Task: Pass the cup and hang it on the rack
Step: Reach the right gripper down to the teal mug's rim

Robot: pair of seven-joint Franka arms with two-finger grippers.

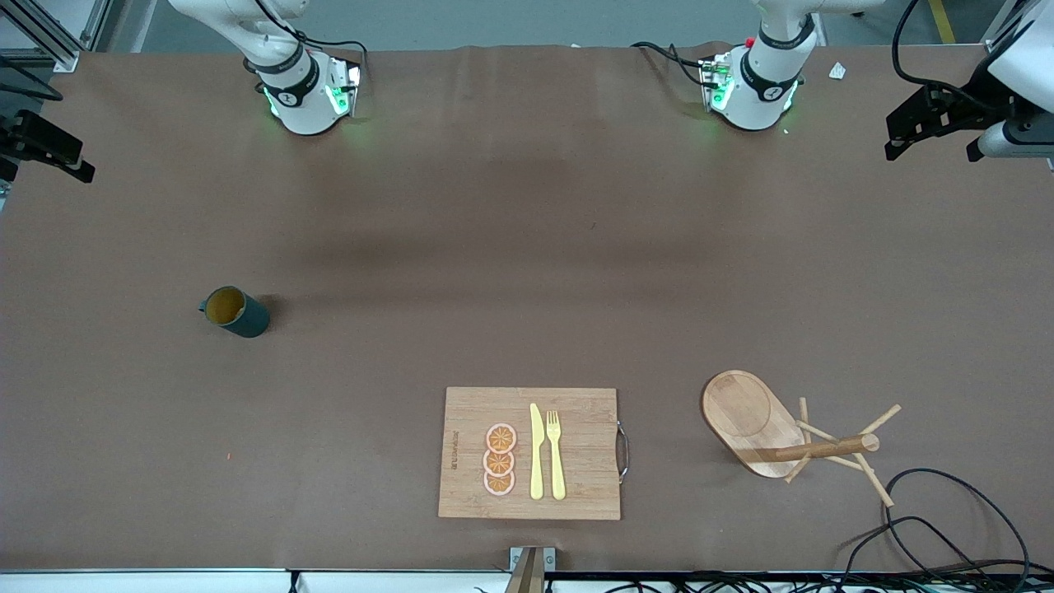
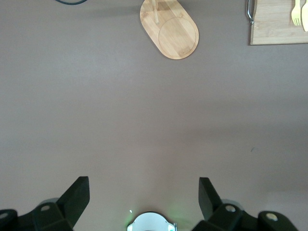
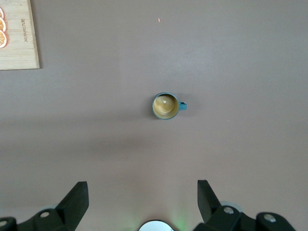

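The cup (image 1: pixel 236 311), dark teal with a yellowish-brown inside, stands upright on the brown table toward the right arm's end. It also shows in the right wrist view (image 3: pixel 166 106). The rack (image 1: pixel 774 428), a light wooden mug tree with an oval base, central post and thin pegs, stands toward the left arm's end, nearer to the front camera. Its base shows in the left wrist view (image 2: pixel 169 29). My left gripper (image 2: pixel 144 183) is open and empty, high over the table by its own base. My right gripper (image 3: pixel 142 185) is open and empty, high over its base, well apart from the cup.
A bamboo cutting board (image 1: pixel 531 453) with a metal handle lies between cup and rack near the front edge. It carries a yellow knife (image 1: pixel 536 451), a yellow fork (image 1: pixel 556 453) and orange slices (image 1: pixel 500 459). Black cables (image 1: pixel 930 527) lie beside the rack at the front corner.
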